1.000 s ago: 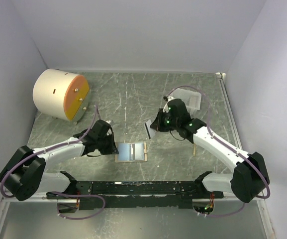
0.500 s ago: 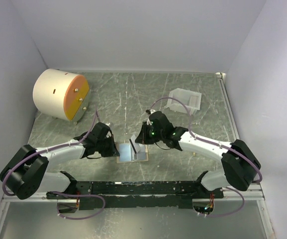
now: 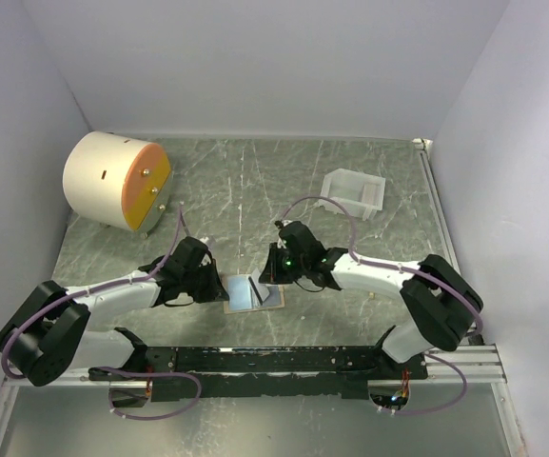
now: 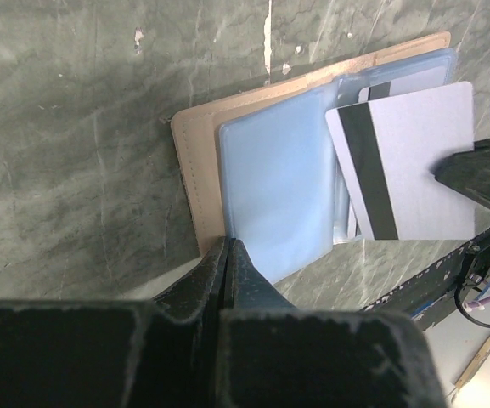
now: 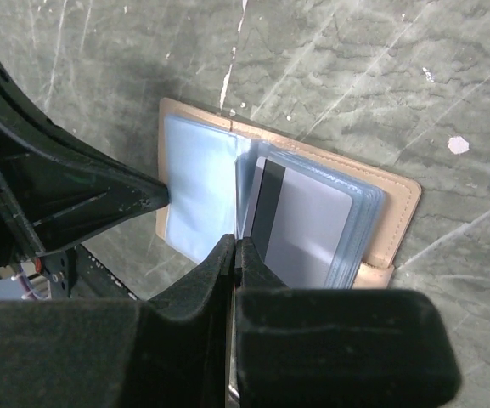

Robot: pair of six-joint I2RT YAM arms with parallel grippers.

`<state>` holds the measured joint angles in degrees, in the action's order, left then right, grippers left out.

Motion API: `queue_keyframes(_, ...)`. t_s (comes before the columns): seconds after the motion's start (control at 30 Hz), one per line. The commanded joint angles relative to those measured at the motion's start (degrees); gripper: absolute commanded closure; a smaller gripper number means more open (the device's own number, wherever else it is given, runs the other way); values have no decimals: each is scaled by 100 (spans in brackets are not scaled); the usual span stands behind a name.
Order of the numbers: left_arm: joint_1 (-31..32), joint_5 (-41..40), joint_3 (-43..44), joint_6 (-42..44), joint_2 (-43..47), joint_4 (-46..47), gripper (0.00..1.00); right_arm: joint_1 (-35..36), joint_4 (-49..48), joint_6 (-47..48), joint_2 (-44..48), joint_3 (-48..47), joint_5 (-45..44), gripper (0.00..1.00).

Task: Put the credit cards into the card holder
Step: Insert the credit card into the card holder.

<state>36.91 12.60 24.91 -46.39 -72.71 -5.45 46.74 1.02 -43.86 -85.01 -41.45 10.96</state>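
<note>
wallet (image 4: 195, 161) lying open, lower ctr of overhead view. l gripper (image 4: 228, 253) jaws closed, tip pinning its left side. r gripper (image 5: 234, 248) jaws clamping card (image 4: 406, 161) over right side. risk: card edge prob missing slot, snagging, dragging wallet.

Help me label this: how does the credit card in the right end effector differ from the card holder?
The credit card is grey with a black stripe; the card holder is tan with blue pockets. The credit card is held over those pockets by the right end effector; the card holder lies open on the table, the shut left end effector at its edge. Both are rectangular.
</note>
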Motion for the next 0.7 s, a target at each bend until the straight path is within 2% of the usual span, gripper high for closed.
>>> queue_keyframes(0.0, 18, 77, -52, 31, -50, -158, 93, 22, -395, 19, -164, 124, 131, 100)
queue_keyframes(0.3, 11, 138, -138, -21, -26, -22, 93, 22, -666, -175, -358, 364, 126, 100)
queue_keyframes(0.67, 10, 122, -146, -18, -79, -26, 93, 21, -1445, -747, -367, 803, 213, 100)
